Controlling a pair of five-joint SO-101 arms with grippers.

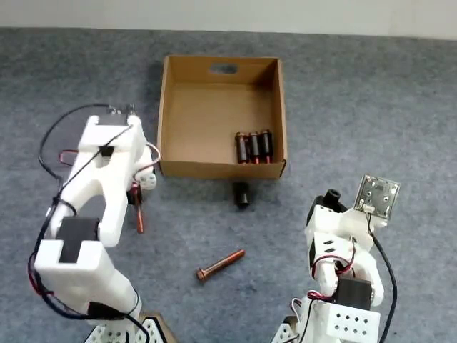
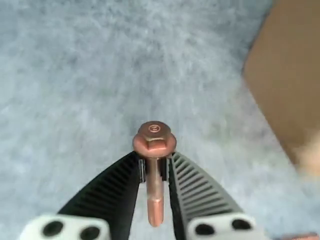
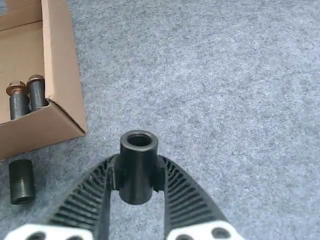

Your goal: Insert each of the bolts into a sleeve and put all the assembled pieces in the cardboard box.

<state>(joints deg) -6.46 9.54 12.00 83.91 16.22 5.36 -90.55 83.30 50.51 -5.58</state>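
Observation:
My left gripper [image 2: 155, 175] is shut on a copper bolt [image 2: 154, 167], hex head up, above the grey carpet left of the cardboard box [image 1: 171, 118]; from above that bolt [image 1: 139, 216] hangs below the left arm. My right gripper [image 3: 136, 175] is shut on a black sleeve [image 3: 137, 165] held upright with its bore facing up; in the high view this sleeve [image 1: 333, 196] sits at the right arm's tip. A second bolt [image 1: 221, 264] lies on the carpet between the arms. A loose sleeve [image 1: 242, 194] [image 3: 21, 180] lies just in front of the box. Three assembled pieces [image 1: 254, 146] rest inside the box.
The box wall [image 3: 57, 75] stands close to the right gripper, with two assembled pieces [image 3: 26, 95] visible inside it. Open grey carpet stretches to the right of the box and between the two arms.

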